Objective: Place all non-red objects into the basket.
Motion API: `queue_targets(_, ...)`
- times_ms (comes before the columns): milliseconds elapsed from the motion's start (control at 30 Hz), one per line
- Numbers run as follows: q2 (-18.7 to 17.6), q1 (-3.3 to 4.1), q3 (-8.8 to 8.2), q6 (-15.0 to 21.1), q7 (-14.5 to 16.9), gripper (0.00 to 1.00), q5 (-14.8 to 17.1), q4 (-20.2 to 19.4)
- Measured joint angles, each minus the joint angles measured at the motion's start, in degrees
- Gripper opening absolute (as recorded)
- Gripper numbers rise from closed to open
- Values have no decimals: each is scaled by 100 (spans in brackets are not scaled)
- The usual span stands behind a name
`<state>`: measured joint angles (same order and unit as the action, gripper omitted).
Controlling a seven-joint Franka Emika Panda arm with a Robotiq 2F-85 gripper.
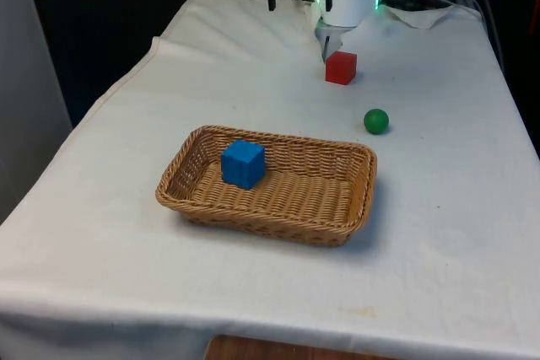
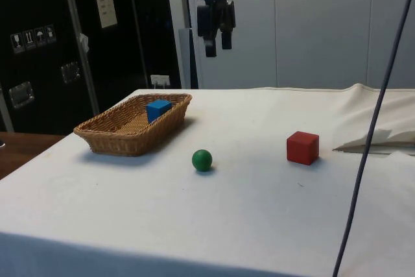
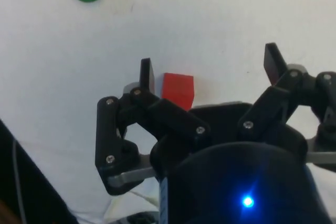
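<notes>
Jaws spread, empty, green ball (image 1: 376, 120) well apart, apparently nearer basket (image 1: 278, 217)

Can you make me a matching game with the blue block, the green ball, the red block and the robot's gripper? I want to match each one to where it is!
Things:
1. blue cube
2. green ball
3. red cube
4. gripper

Places:
A. up in the air, open, holding nothing
B. inside the wicker basket
C. on the cloth, between the basket and the red cube
D. on the cloth, nearest the robot

Pairs: 1-B, 2-C, 3-D, 4-A
</notes>
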<state>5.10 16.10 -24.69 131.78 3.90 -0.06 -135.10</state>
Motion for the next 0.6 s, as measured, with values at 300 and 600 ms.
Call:
queue_targets(300,160,0,332,52,-407,100,-178,-172)
queue_targets(600,155,0,722,109,-756,100,-189,-246)
